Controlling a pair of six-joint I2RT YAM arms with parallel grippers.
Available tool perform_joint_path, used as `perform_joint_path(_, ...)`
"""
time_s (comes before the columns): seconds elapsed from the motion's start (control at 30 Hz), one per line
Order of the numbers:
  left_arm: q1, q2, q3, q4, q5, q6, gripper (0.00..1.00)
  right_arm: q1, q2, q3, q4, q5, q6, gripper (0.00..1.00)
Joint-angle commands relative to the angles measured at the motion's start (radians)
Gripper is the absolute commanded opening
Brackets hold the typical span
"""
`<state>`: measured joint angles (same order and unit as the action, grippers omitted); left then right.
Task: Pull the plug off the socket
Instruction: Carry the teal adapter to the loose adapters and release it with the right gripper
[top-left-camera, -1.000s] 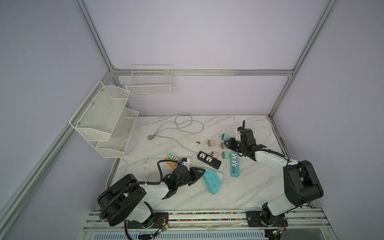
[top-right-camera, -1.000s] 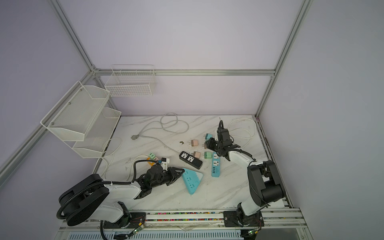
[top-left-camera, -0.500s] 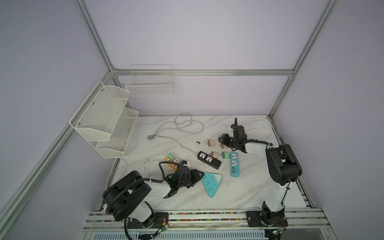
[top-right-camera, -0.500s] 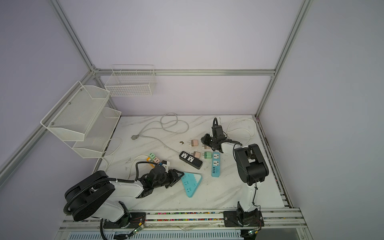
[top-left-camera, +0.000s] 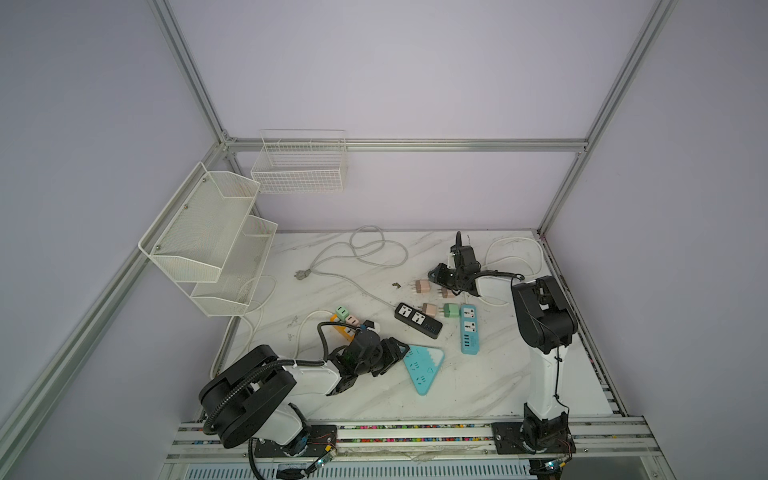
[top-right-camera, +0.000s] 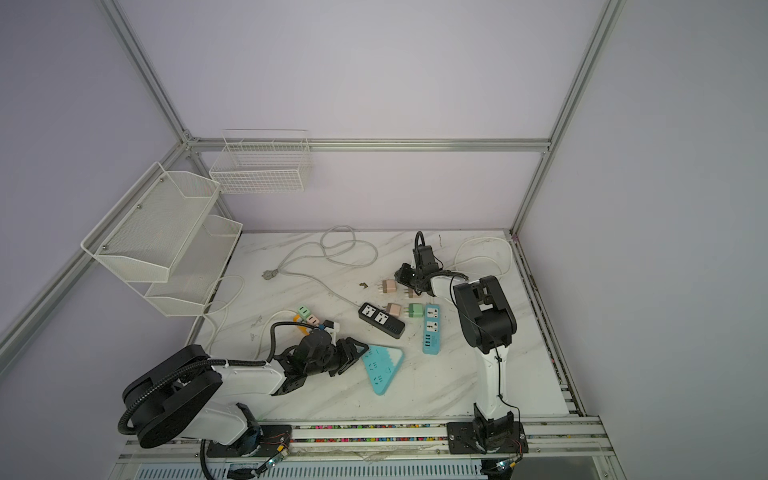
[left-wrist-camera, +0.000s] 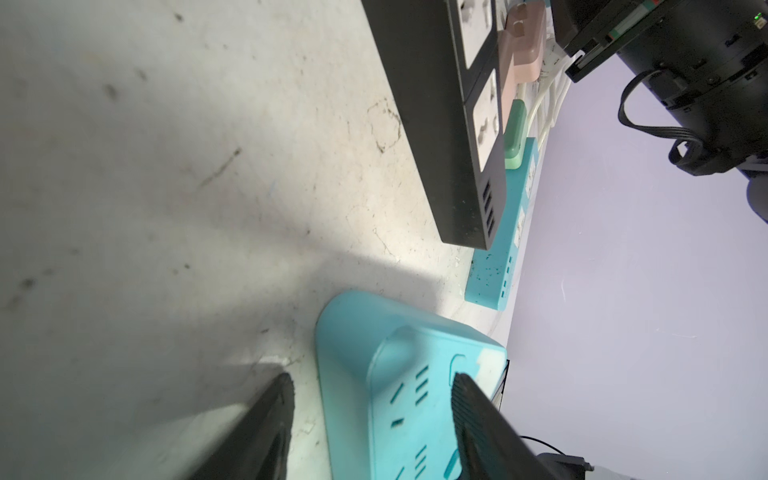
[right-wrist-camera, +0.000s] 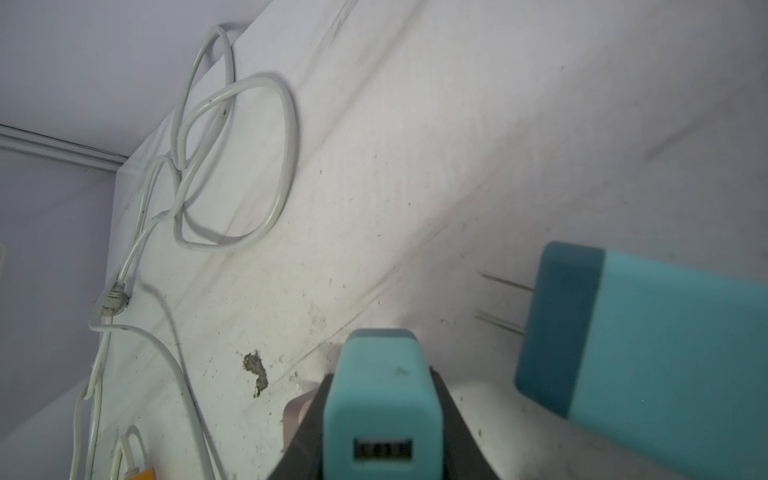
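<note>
Since the right hand (right-wrist-camera: 380, 382) is clamped on a teal USB plug (right-wrist-camera: 380, 415) whose pins sit in no socket, the pull itself looks done, and the step in hand seems to be setting that plug down. The plug hangs just above the worktop (right-wrist-camera: 415, 166) at its far right, beside another teal plug (right-wrist-camera: 648, 345) that lies with 2 bare pins showing. The next move probably calls for lowering the plug onto a bare patch and spreading the fingers, without knocking the loose pink plug (top-left-camera: 422, 286) just to the left.

The left hand (left-wrist-camera: 370, 399) stands open at the near left. 1 finger (left-wrist-camera: 257, 428) is clear of the triangular teal power strip (left-wrist-camera: 374, 353) with worktop showing between them. The other finger (left-wrist-camera: 486, 432) reaches over the strip's top face, so nothing is gripped. It should back off without dragging the strip.

In both top views the right arm (top-left-camera: 540, 316) folds high at the elbow, its forearm reaching left and low over the far worktop. The left arm (top-left-camera: 307, 374) lies low along the near edge, its hand pointing right at the strip's corner.
</note>
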<state>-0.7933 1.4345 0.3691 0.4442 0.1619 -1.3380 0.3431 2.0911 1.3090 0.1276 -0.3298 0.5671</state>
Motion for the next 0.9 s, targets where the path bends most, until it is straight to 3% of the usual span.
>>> perform_joint_path(0.0,-0.001,-0.057,0.068,-0.054,-0.019,0.047,0.61,0.005,0.018,0.032,-0.025,0.016,-0.014,0.18)
perform_joint_path(0.13,0.002,-0.080,0.075,-0.094,-0.021,0.064,0.62,0.009,0.037,0.061,-0.055,0.017,-0.035,0.34)
perform_joint_path(0.37,0.020,-0.148,0.080,-0.164,-0.022,0.096,0.63,0.018,0.013,0.094,-0.120,0.055,-0.078,0.53)
perform_joint_path(0.87,0.086,-0.377,0.159,-0.475,-0.019,0.210,0.64,0.045,-0.067,0.177,-0.297,0.212,-0.144,0.75)
